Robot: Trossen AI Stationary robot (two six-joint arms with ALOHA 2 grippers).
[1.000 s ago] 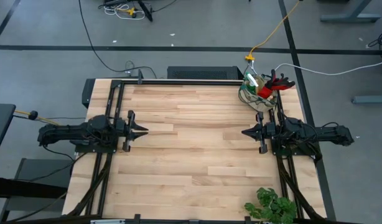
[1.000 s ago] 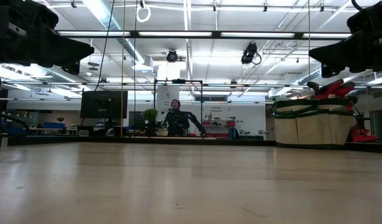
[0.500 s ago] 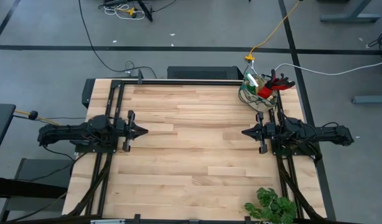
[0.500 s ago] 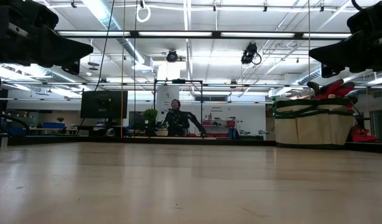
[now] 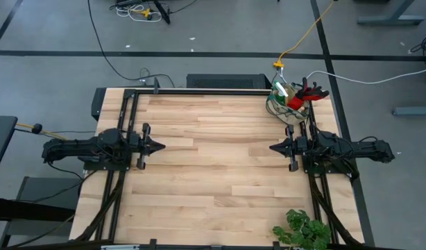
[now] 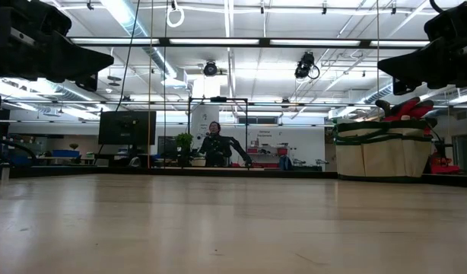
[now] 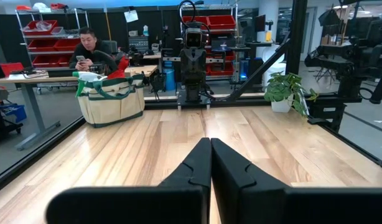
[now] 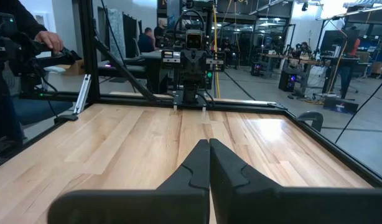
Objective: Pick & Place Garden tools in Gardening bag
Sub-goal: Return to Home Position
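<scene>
At the far right corner of the table, the gardening bag stands upright. A red-and-black glove sticks out of its top towards the table's right edge. Other items poke out beside the glove, too small to tell apart from above. No tool shows on the bare wood.

Both dark arms lie low and level at mid-table, one on each side, pointing straight at each other across a wide stretch of wood. The left gripper holds nothing, and its fingers are pressed together. The right gripper is the same, with its fingers closed on nothing.

The bag sits just beyond the right arm, off to the side of its fingers rather than ahead of them. It is well apart from the left arm, so the right arm is much the nearer. A leafy plant stands at the near right corner.

The packing looks finished, and both arms appear to be in their rest pose.
</scene>
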